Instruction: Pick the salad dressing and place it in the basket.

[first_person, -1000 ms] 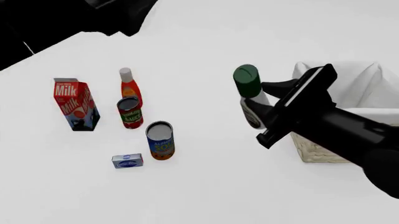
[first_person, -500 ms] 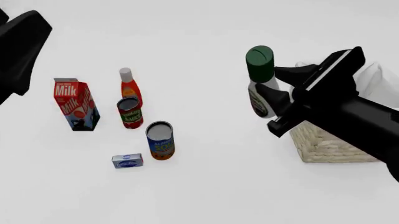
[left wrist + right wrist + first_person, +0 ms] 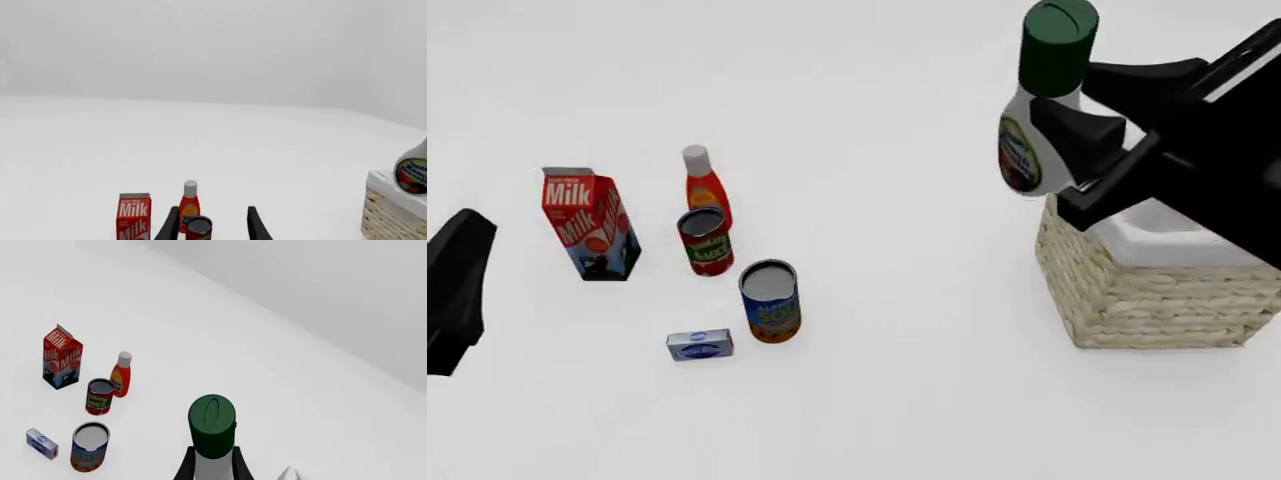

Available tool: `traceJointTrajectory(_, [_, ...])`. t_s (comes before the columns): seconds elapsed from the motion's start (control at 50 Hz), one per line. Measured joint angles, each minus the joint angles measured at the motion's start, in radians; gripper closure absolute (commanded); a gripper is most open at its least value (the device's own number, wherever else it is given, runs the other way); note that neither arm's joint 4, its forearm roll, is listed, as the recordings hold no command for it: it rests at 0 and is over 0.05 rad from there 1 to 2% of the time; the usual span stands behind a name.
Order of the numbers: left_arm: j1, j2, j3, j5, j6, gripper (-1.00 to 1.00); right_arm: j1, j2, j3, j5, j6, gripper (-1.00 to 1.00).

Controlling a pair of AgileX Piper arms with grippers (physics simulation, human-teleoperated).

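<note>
The salad dressing [image 3: 1030, 120], a whitish bottle with a dark green cap, hangs tilted in the air. My right gripper [image 3: 1070, 95] is shut on it just below the neck. The bottle's base is above the left rim of the wicker basket [image 3: 1141, 295], clear of it. The right wrist view looks down on the green cap [image 3: 212, 424] between the two fingers. My left gripper [image 3: 212, 224] is open and holds nothing. In the front view only a dark part of the left arm [image 3: 454, 290] shows, at the left edge. From the left wrist, the bottle [image 3: 413, 171] hovers over the basket's corner [image 3: 385, 210].
At the left of the table stand a milk carton [image 3: 587, 222], an orange-red bottle with a white cap [image 3: 703, 188], a red can [image 3: 705, 240], and a blue and orange can [image 3: 770, 300]. A small blue box [image 3: 699, 345] lies nearest me.
My right gripper has lifted the salad dressing up and to the right, to above the basket's left rim. The left arm has dropped down along the left edge of the front view.
</note>
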Motion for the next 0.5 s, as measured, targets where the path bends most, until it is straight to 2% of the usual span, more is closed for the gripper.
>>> traceJointTrajectory(0.22, [0.088, -0.094, 0.102, 0.014, -0.002, -1.0, -0.055, -0.036, -0.079, 0.037, 0.027, 1.0])
traceJointTrajectory(0.5, [0.15, -0.164, 0.191, 0.015, 0.001, -1.0, -0.153, -0.067, -0.157, 0.077, 0.058, 1.0])
